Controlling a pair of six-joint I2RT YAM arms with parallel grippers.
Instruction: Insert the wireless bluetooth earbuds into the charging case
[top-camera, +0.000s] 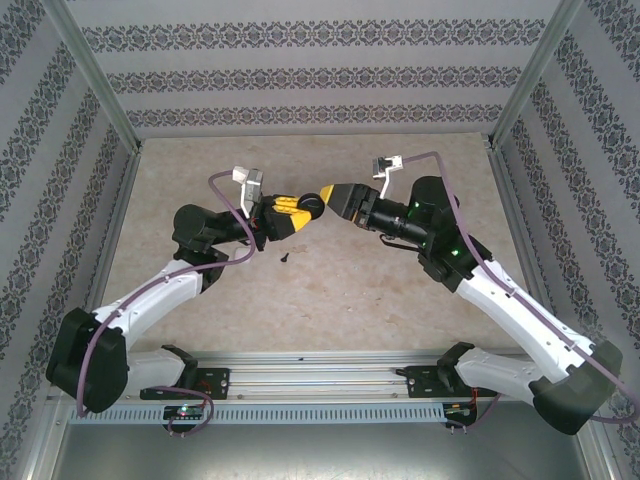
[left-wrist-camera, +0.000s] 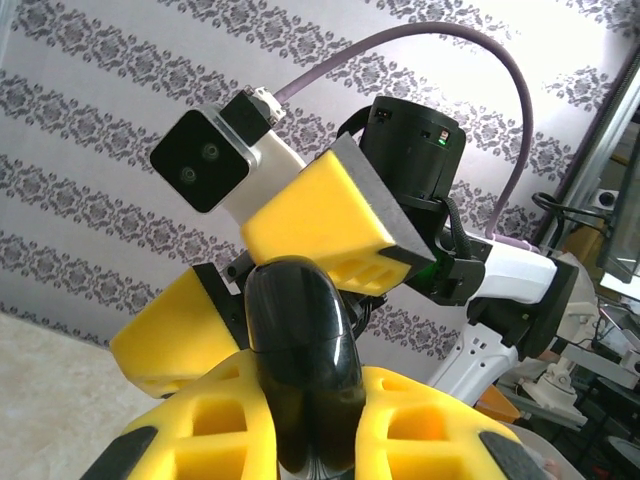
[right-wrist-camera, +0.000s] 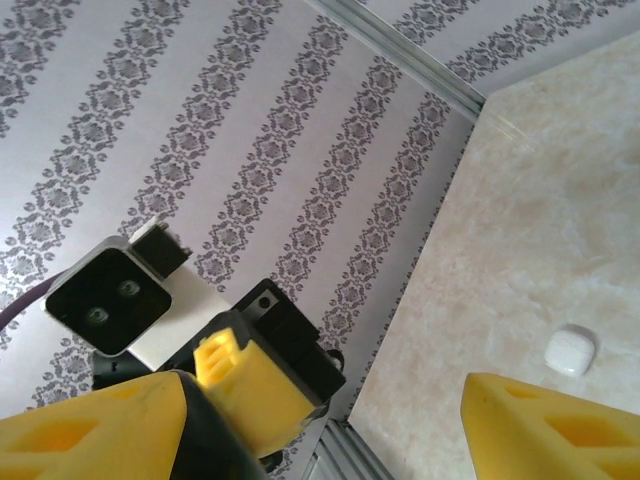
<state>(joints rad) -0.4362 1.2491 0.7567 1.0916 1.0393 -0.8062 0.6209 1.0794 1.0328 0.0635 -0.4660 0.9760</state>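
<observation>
A tiny dark piece (top-camera: 284, 257), too small to identify, lies on the desk (top-camera: 330, 290) just in front of the left wrist. Beyond it, above the desk's middle, the left fingers (left-wrist-camera: 440, 395) are clenched on the charging case (left-wrist-camera: 300, 370), which is glossy black and rounded. The right fingers (right-wrist-camera: 540, 430) face it, spread apart and grasping nothing. Farther off, a small white pebble-shaped item (right-wrist-camera: 570, 352) rests on the desk.

Above mid-table, the left gripper (top-camera: 298, 212), clamping a glossy black rounded object (top-camera: 313, 205), and the right gripper (top-camera: 330, 196), yellow fingers (right-wrist-camera: 545, 425) spread, are meeting at that object. Around them the beige marbled tabletop (top-camera: 300, 305) is lying open, a tiny dark piece (top-camera: 284, 257) and a small white rounded-square case (right-wrist-camera: 570, 352) interrupting it.
</observation>
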